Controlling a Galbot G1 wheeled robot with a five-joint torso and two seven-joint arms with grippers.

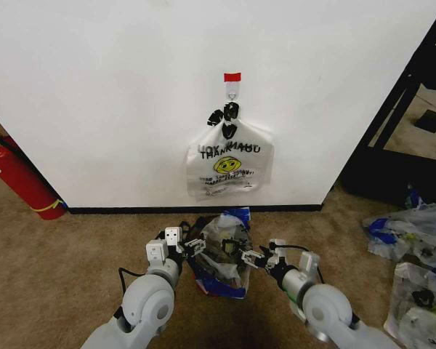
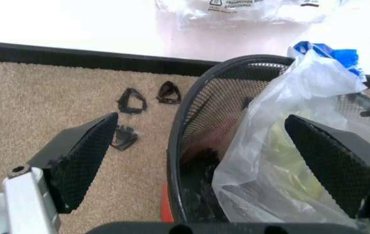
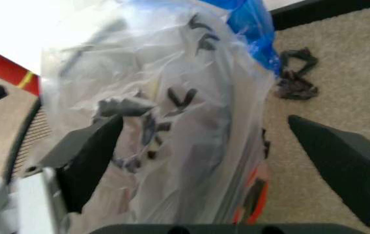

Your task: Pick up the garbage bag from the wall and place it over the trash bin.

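Head view: the garbage bag, thin see-through plastic with blue patches, sits at lower centre of the frame, bunched over the trash bin. The left tool and right tool flank it, touching or just beside the film. A separate translucent bag with THANK YOU lettering hangs on a wall hook at upper centre. A fire extinguisher stands at the left edge.

Left wrist view: the left tool is spread wide, with the bin's black mesh rim and the bag between its fingers; it pinches nothing. The bag occupies the right half of the frame, folded over the rim on the right. Black scraps lie on the carpet at centre left.

Right wrist view: the right tool is also spread, one finger against the crumpled film, which covers the centre.

Assessment: the bag appears very light, limp and slippery, and liable to tear on the mesh. Hold is best taken at the open hem, pinching a gathered fold.
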